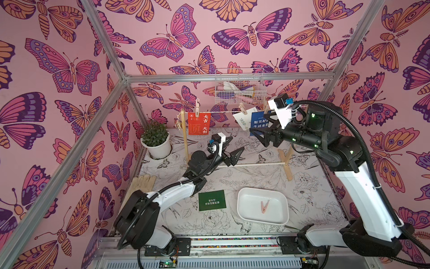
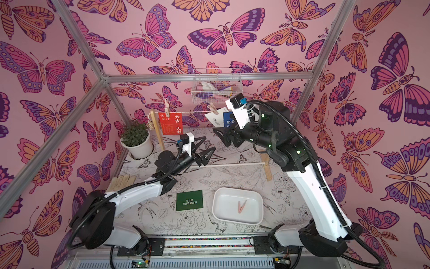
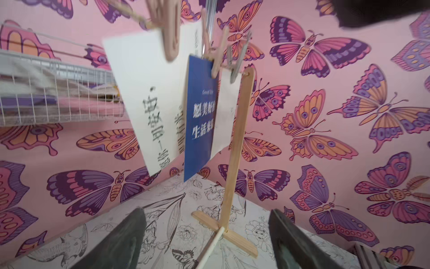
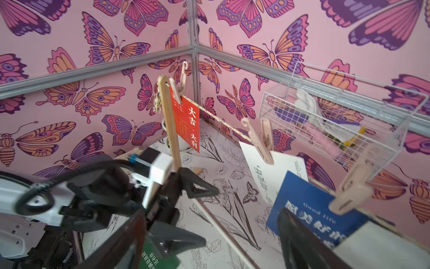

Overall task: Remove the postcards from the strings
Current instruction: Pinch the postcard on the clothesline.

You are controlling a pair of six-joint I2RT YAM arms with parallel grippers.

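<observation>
Poised with left hand [image 1: 236, 145] and right hand [image 1: 257, 138] spread open and empty, the right raised beside the blue postcard [image 1: 256, 120] pegged to the twine [image 1: 221, 112], likely to unclip it; dark green postcard [image 1: 212, 200] already on desk [image 1: 256, 177].

The red postcard [image 1: 198, 124], hanging on the string [image 1: 223, 112] toward the back left corner of the tabletop [image 1: 256, 180], bears upright white characters 大吉·大利, with a large faint 顺 beside them; the blue postcard [image 3: 201, 116], further right on the same string, shows small Latin words "Good life" above two white rows beginning 愿美好 and 生活来, their ends hidden; the white postcard [image 3: 149, 97] beside it carries black brush characters too blurred to read; the dark green postcard [image 1: 212, 200], lying near the tabletop's front edge, has two upside-down white lines too small to read.
</observation>
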